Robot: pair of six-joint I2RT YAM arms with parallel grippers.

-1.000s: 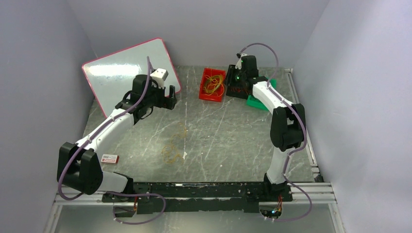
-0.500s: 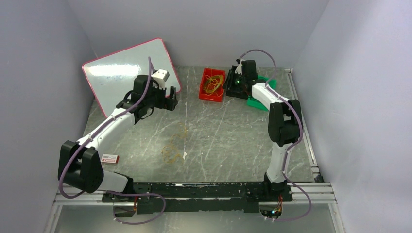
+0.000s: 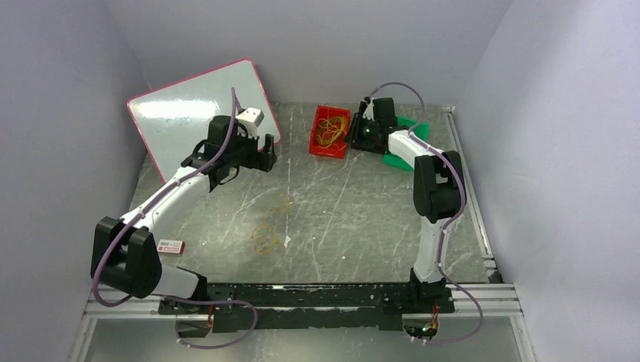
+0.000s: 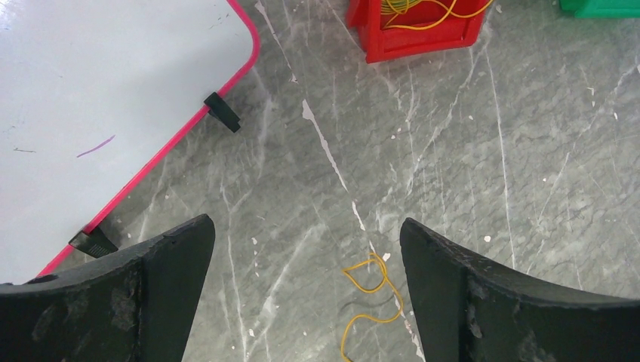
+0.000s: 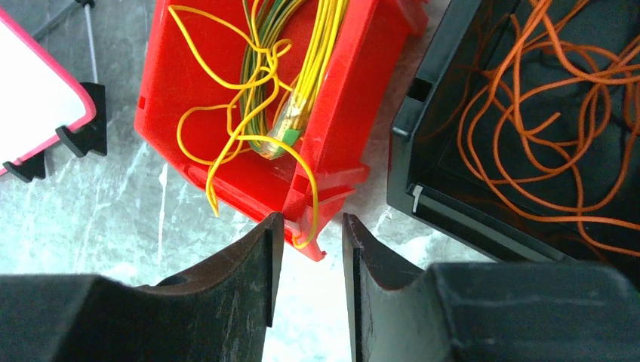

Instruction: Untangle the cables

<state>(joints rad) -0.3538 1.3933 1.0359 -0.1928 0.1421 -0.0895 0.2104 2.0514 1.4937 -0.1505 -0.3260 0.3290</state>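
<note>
Loose yellow cables (image 3: 268,237) lie on the table's middle; one loop (image 4: 373,283) shows between my left fingers, well below them. More yellow and green cables (image 5: 264,98) fill a red bin (image 5: 347,90) (image 3: 330,132). Orange cables (image 5: 543,113) lie in a black bin (image 5: 423,98). My left gripper (image 3: 264,151) (image 4: 308,241) hangs wide open and empty above the table. My right gripper (image 3: 362,130) (image 5: 311,222) hovers over the red bin's near corner with its jaws a narrow gap apart. A yellow loop (image 5: 309,226) hanging over that corner lies between the tips, not clamped.
A pink-framed whiteboard (image 3: 196,113) (image 4: 90,113) leans at the back left on black clips. A green bin (image 3: 400,154) sits right of the black bin. A small red-and-white box (image 3: 170,246) lies near the left arm's base. Walls enclose three sides.
My right gripper has come down, and its jaws have narrowed a little. The left arm has barely moved.
</note>
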